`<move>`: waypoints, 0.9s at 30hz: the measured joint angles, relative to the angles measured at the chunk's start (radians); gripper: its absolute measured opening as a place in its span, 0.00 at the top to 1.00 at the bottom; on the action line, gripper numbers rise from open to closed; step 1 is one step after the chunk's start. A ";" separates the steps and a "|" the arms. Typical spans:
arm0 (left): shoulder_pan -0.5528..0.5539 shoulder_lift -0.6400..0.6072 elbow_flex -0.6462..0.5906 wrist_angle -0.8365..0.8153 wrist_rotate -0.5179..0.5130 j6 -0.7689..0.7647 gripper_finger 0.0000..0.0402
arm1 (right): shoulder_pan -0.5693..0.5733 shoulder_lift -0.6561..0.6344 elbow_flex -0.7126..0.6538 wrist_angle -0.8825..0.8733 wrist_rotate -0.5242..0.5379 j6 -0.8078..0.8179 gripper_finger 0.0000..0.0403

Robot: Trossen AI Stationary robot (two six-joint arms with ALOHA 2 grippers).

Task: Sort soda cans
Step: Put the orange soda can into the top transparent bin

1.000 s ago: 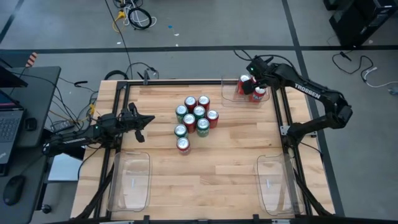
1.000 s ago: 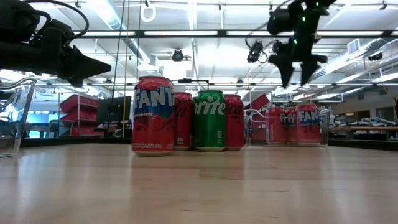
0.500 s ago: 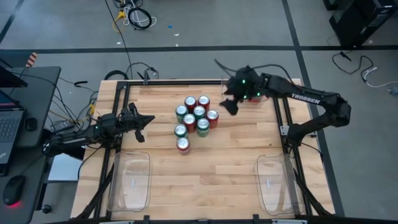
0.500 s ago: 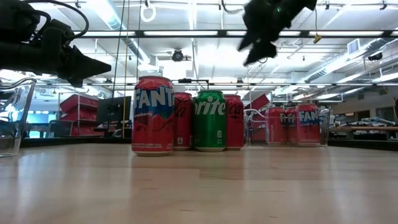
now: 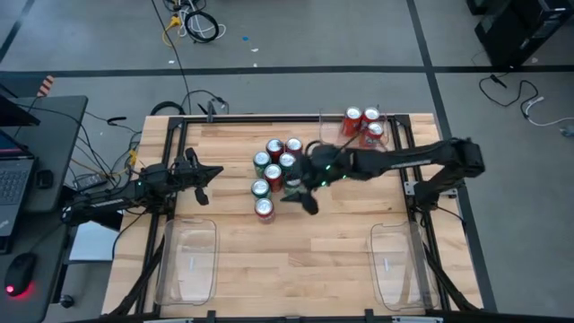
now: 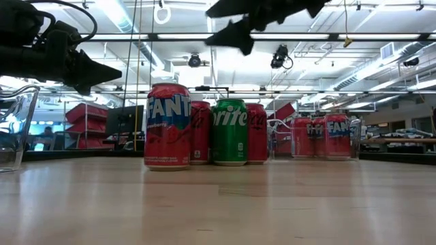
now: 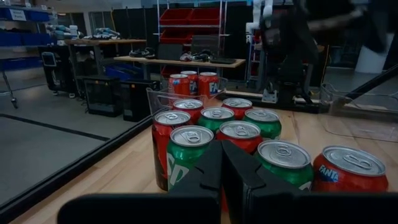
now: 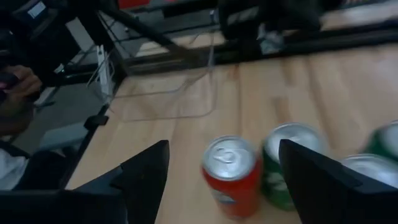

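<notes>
Several soda cans (image 5: 278, 166), red and green with silver tops, stand upright in a cluster at the table's middle. Three red cans (image 5: 363, 124) stand in the clear bin (image 5: 330, 135) at the far right. My right gripper (image 5: 299, 196) hangs open above the cluster's near right side. In its wrist view the fingers (image 8: 146, 180) stand wide, and a red can (image 8: 230, 171) and a green can (image 8: 283, 165) show past them, untouched. My left gripper (image 5: 204, 174) waits shut at the table's left edge, level, pointing at the cluster (image 7: 217, 134).
Two more clear bins stand at the near edge, one on the left (image 5: 188, 260) and one on the right (image 5: 395, 265). Bare wood lies between them and in front of the cluster. A person's hand (image 8: 15, 84) shows beyond the table's near edge.
My right gripper has swung from above the far-right bin toward the table's left and near edge, and now hangs over the can cluster. It has rolled and tipped up from pointing down to a shallow slant. The cans have stayed where they were.
</notes>
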 joint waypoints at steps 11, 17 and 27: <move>0.000 0.000 0.000 0.000 0.002 0.001 0.98 | 0.080 0.232 0.150 -0.104 0.173 0.049 0.23; 0.000 0.000 0.000 0.000 0.002 0.001 0.98 | 0.105 0.289 0.226 -0.162 0.292 0.000 0.17; 0.000 0.000 0.000 0.000 0.005 0.002 0.98 | 0.118 0.343 0.241 -0.156 0.307 -0.010 0.17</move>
